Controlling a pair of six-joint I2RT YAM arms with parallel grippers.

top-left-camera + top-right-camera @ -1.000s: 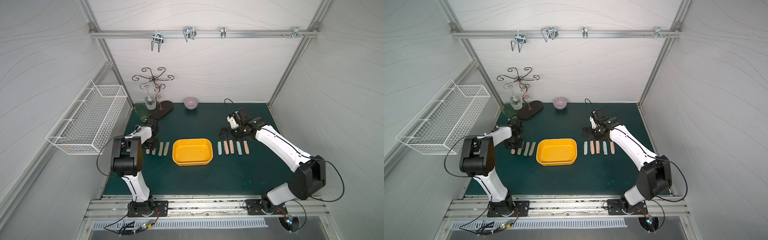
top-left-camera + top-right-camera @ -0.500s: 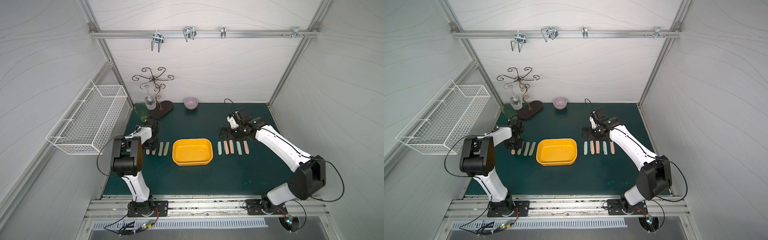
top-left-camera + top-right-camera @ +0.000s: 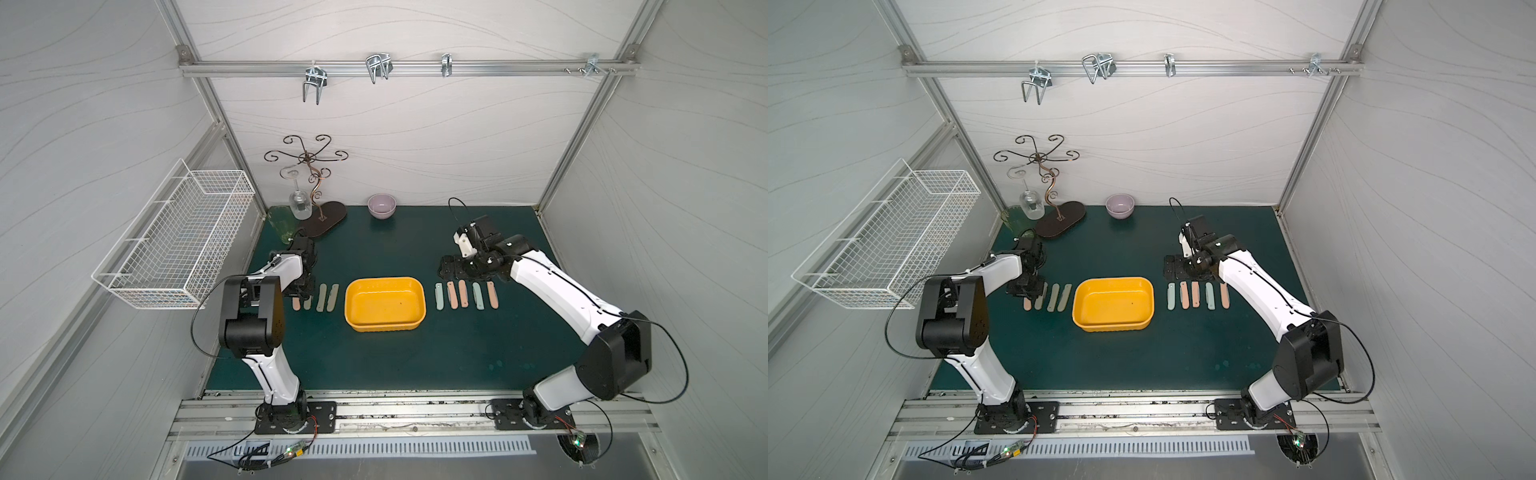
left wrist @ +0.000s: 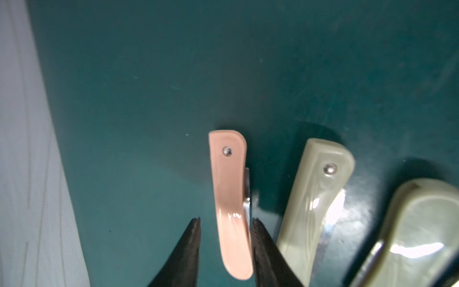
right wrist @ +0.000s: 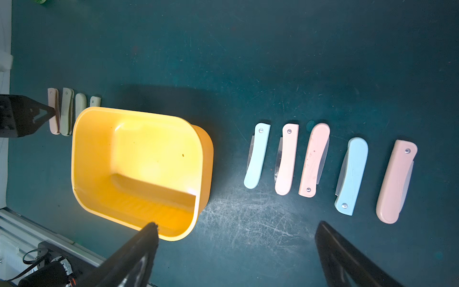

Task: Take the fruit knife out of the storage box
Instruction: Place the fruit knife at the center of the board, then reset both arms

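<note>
I am viewing the storage box point(image 3: 384, 327) sitting at the centre of the mat point(image 3: 374, 370). At its nine o'clock, the pink fruit knife point(image 4: 231, 211) is lying outside it on the mat. The left gripper point(image 4: 226, 220) is straddling it, jaws narrowly parted. At three o'clock, five knives point(image 3: 463, 294) are lying in a row. At two o'clock, the right gripper point(image 5: 237, 223) is hovering, jaws spread wide.

Nine fruit knives point(image 3: 462, 293) — four pink, three green, two blue — one storage box point(image 3: 384, 305), one bowl point(image 3: 381, 206)

A robot lab cell: white panel walls point(image 3: 415, 133), aluminium frame point(image 3: 498, 68), green mat point(image 3: 395, 365) under rail-mounted arms point(image 3: 552, 286)
</note>
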